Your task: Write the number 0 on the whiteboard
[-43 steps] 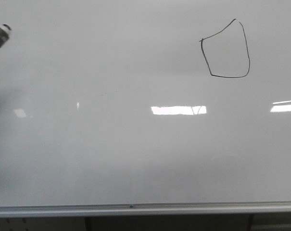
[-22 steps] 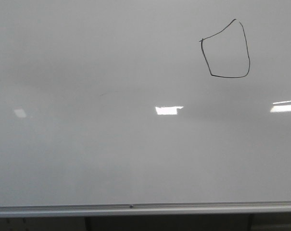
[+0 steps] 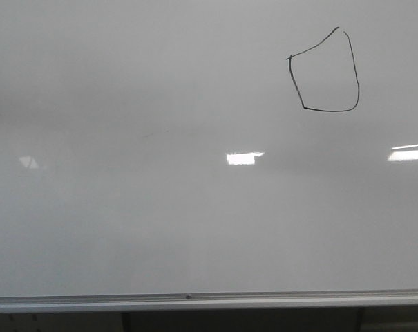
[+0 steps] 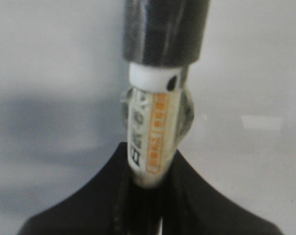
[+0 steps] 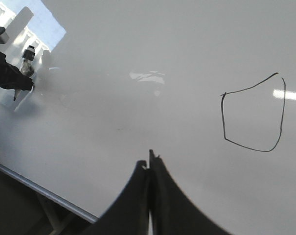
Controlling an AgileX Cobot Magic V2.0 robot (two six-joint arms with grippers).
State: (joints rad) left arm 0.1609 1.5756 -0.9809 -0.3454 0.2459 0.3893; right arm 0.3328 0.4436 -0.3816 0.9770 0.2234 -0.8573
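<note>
The number 0 (image 3: 324, 72) is a thin black angular loop at the upper right of the whiteboard (image 3: 195, 207); it also shows in the right wrist view (image 5: 254, 115). My left gripper (image 4: 150, 171) is shut on a marker (image 4: 155, 137) with a white and orange label and a black cap, held above the board. It shows far off in the right wrist view (image 5: 13, 78), by the board's left side. My right gripper (image 5: 150, 164) is shut and empty, above the board, left of and below the 0. Neither gripper shows in the front view.
The board's silver rim (image 3: 195, 299) runs along the near edge, with dark space below it. Bright rectangular light reflections (image 3: 244, 158) lie across the board's middle. The rim also shows in the right wrist view (image 5: 40, 191).
The left gripper's marker, seen at the front view's left edge a second ago, has moved out of that view. The central light reflection has narrowed.
</note>
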